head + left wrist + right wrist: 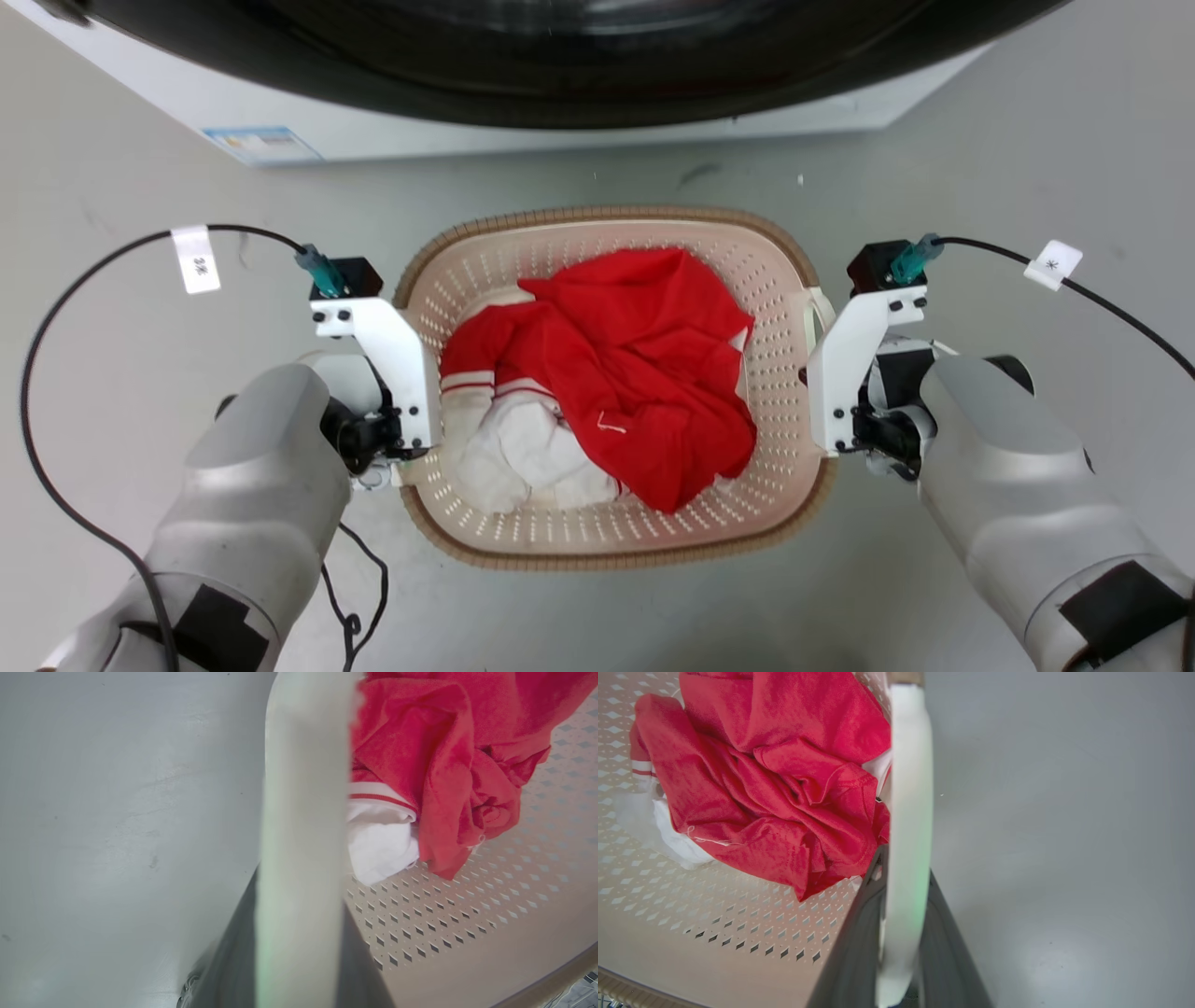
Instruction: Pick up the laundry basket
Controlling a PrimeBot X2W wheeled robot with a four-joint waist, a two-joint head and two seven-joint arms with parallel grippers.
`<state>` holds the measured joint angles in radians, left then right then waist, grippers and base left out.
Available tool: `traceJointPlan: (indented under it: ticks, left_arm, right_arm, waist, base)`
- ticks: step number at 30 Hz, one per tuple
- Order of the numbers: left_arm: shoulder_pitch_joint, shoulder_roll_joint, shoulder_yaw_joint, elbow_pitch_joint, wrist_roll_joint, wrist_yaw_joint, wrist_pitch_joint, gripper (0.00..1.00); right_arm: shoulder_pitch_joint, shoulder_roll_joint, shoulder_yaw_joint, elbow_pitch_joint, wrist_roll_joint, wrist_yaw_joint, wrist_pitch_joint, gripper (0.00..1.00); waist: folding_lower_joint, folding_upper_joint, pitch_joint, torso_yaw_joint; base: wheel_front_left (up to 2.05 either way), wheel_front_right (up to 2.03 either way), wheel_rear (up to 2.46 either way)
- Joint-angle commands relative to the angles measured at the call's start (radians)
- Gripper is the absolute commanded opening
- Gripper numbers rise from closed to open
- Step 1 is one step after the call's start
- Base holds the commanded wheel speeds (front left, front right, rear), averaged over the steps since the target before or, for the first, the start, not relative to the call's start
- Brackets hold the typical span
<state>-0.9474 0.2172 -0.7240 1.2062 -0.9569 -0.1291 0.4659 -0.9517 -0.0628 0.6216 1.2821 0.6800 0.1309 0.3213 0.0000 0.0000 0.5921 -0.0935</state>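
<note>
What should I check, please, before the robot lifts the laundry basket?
1. Left gripper on left handle: ok, both fingers lie against it.
2. Right gripper on right handle: ok, the fingers are closed on it.
3. Load inside the laundry basket: ok, the red garment and white garment lie within its walls.
4. Grips opposite each other: ok, the head view shows the arms at matching spots on the two sides.
5. Washing machine ahead: ok, bare floor shows between it and the basket.
</note>
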Motion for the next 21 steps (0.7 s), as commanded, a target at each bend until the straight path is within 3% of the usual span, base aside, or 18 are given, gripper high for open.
traceJointPlan:
  ticks: [1, 21]
  left_arm:
    - [0.014, -0.005, -0.003, -0.009, -0.011, -0.003, 0.008, 0.00]
    - [0.128, -0.043, -0.018, 0.032, -0.104, -0.004, 0.130, 0.00]
  right_arm:
    - [0.023, -0.006, 0.006, 0.004, 0.005, 0.000, 0.014, 0.00]
    - [0.121, -0.009, 0.046, 0.007, 0.046, 0.000, 0.187, 0.00]
  waist:
    - [0.0000, 0.0000, -0.051, 0.009]
    - [0.0000, 0.0000, -0.305, 0.025]
  base:
    - [0.00, 0.00, 0.00]
    - [0.00, 0.00, 0.00]
